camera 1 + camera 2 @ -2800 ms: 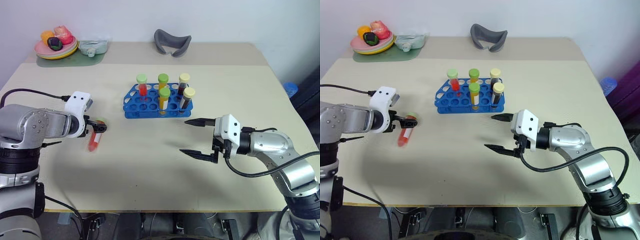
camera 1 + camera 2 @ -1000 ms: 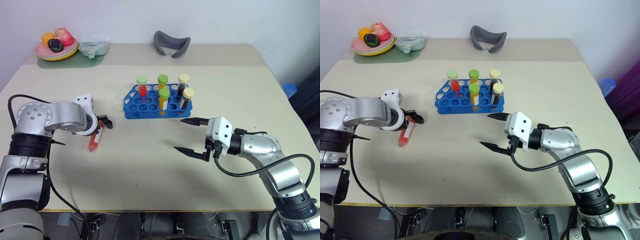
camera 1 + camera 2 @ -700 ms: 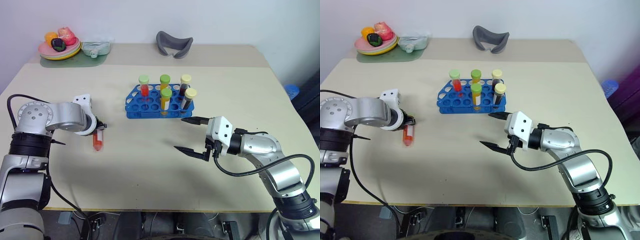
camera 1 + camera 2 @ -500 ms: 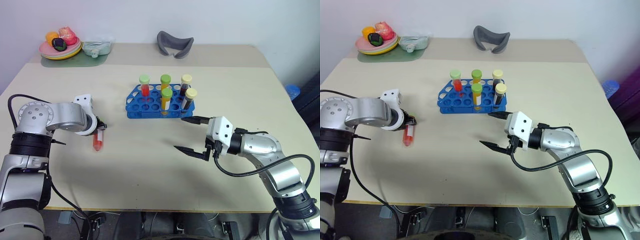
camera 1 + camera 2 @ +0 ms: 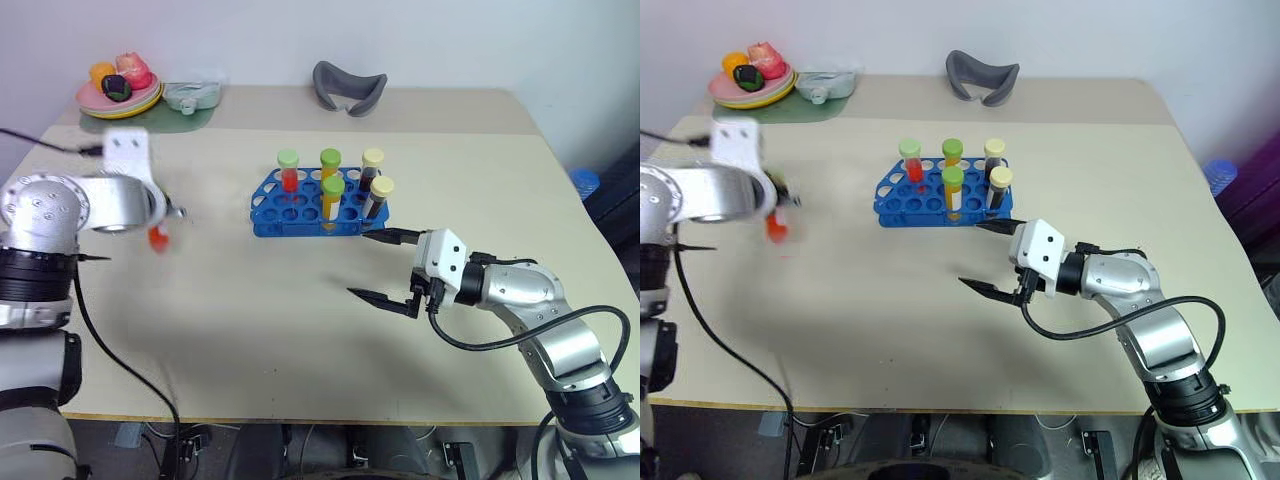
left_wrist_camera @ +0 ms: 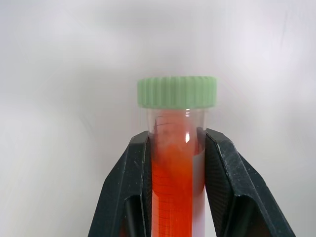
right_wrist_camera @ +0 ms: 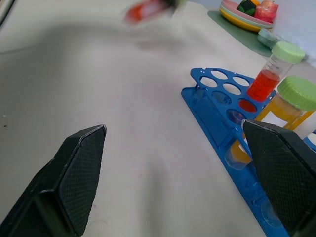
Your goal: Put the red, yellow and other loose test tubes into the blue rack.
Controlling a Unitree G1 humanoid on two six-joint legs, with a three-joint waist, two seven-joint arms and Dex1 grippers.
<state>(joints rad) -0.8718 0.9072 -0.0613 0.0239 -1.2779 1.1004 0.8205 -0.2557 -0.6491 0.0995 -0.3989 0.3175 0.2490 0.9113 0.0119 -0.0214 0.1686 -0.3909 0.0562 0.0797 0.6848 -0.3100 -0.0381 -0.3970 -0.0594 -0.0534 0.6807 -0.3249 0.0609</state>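
The red tube (image 6: 173,168) sits pinched between the two black fingers (image 6: 129,192) of the left gripper (image 5: 160,228), its green cap (image 6: 177,92) just past the fingertips and its lower end cut off from sight at the wrist. From the head it is only a red blur off the table (image 5: 300,330), well to the left of the rack (image 5: 300,212); whether it hangs upright or tilted there is hard to tell. The rack stands mid-table with five tubes (image 5: 331,198) upright in it at its right end, the holes toward the left open. Just right of the rack, the right gripper (image 5: 385,266) hovers over the table with its fingers spread wide, holding nothing, one tip near the rack's corner. A plate (image 5: 120,100) of toy food and a grey curved piece (image 5: 346,86) lie at the far edge.
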